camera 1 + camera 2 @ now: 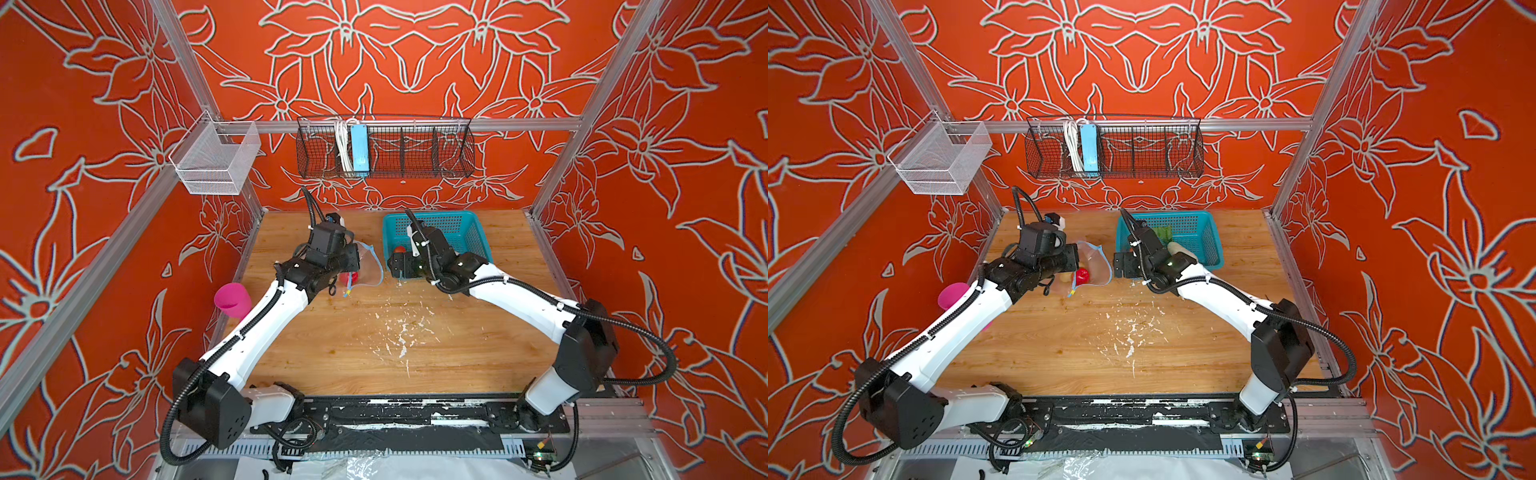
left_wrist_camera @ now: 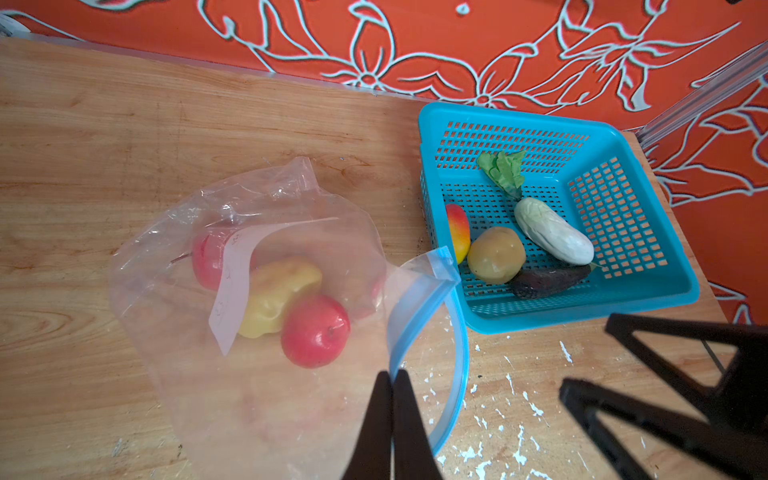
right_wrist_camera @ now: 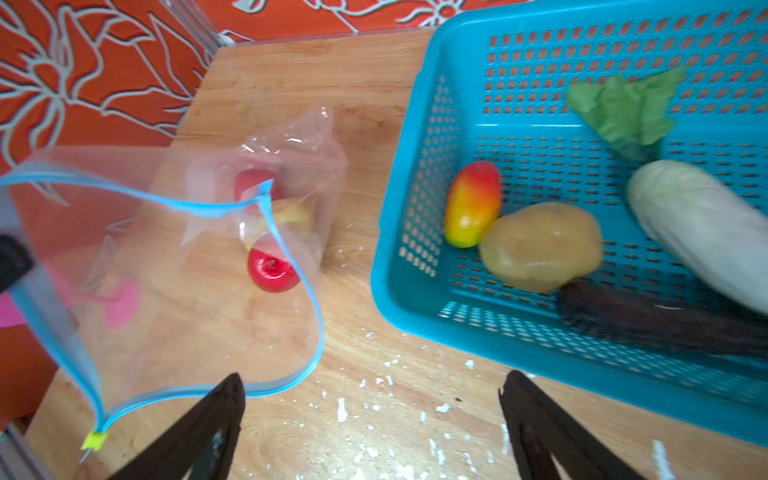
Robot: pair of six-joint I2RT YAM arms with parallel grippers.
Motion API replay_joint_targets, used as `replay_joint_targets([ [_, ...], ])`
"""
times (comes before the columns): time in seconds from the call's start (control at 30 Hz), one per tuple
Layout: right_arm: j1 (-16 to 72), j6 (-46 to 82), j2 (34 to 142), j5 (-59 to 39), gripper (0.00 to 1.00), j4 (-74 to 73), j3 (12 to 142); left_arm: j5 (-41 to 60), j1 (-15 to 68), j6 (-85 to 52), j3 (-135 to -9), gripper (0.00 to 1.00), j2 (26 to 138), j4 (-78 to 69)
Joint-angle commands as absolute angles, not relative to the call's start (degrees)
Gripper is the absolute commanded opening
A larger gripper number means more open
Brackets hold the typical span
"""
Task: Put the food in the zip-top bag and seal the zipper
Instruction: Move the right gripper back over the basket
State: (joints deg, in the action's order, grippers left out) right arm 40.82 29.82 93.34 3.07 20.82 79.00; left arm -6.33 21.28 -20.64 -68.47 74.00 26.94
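Left gripper (image 2: 391,376) is clamping tight on the zipper (image 2: 415,322), lifting the zip-top bag (image 2: 174,291) mouth agape beside the teal basket (image 2: 582,313), 2 red balls (image 2: 316,332) lying inside. Right gripper (image 3: 374,376) is hovering by the basket's corner, jaws spread wide, empty.

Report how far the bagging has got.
Done: two red balls and one yellow lump sit inside the zip-top bag. In hand: the left gripper, shut, pinches the bag's rim, mouth open; the right gripper is open and empty beside the teal basket. Left: mango, potato, white vegetable, leafy piece and a dark piece lie in the basket; the zipper is unsealed.
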Motion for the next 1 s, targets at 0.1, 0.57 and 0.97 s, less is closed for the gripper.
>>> replay_joint_targets([
  [0.1,37.59,25.56,95.15,5.25,0.98,30.32,86.36,-6.76,21.27,-20.99,-69.96,0.0,73.35,27.33],
  [0.57,32.97,21.14,100.89,6.97,0.98,34.8,92.85,-6.59,21.27,-20.9,-69.87,0.0,73.03,27.25],
  [0.97,31.85,22.59,109.1,6.33,0.98,38.48,97.84,-6.42,21.27,-21.0,-69.79,0.0,72.16,27.16],
])
